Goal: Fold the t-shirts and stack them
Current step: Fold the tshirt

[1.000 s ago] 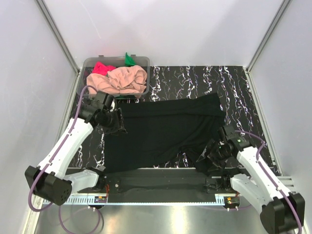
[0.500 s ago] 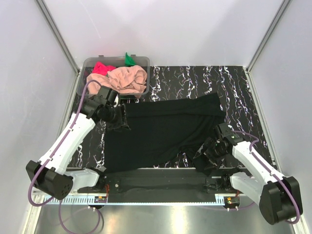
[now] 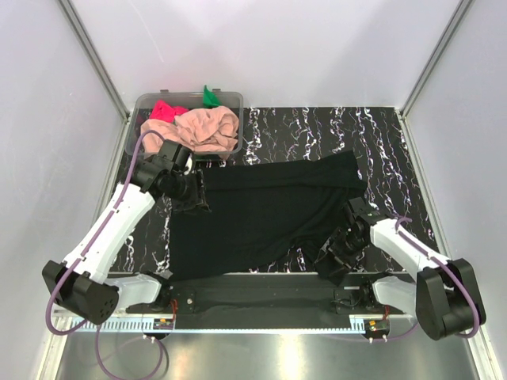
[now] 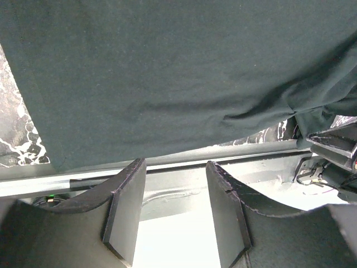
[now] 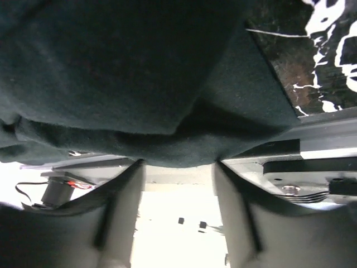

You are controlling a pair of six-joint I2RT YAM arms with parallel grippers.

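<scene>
Since half a second ago the right arm has folded its elbow inward, and the right gripper [image 3: 329, 257] has sunk slightly toward the table. It sits at the near right corner of the black t-shirt [image 3: 269, 210]. In the right wrist view its jaws stand apart, with a bunched dark fold lying across the fingertips rather than pinched. The left arm has hardly shifted in that time. The left gripper [image 3: 196, 204] hovers above the shirt's left side, released, with nothing between its fingers [image 4: 125, 212]. The shirt itself has kept its outline, spread flat on the marbled black table [image 3: 317, 131], its right side rumpled. At the far left corner the clear tub [image 3: 142, 103] holds the peach-pink t-shirt [image 3: 202, 131], heaped over its near rim, with the pink-red t-shirt [image 3: 164, 110] and the green t-shirt [image 3: 209, 96] showing behind it
</scene>
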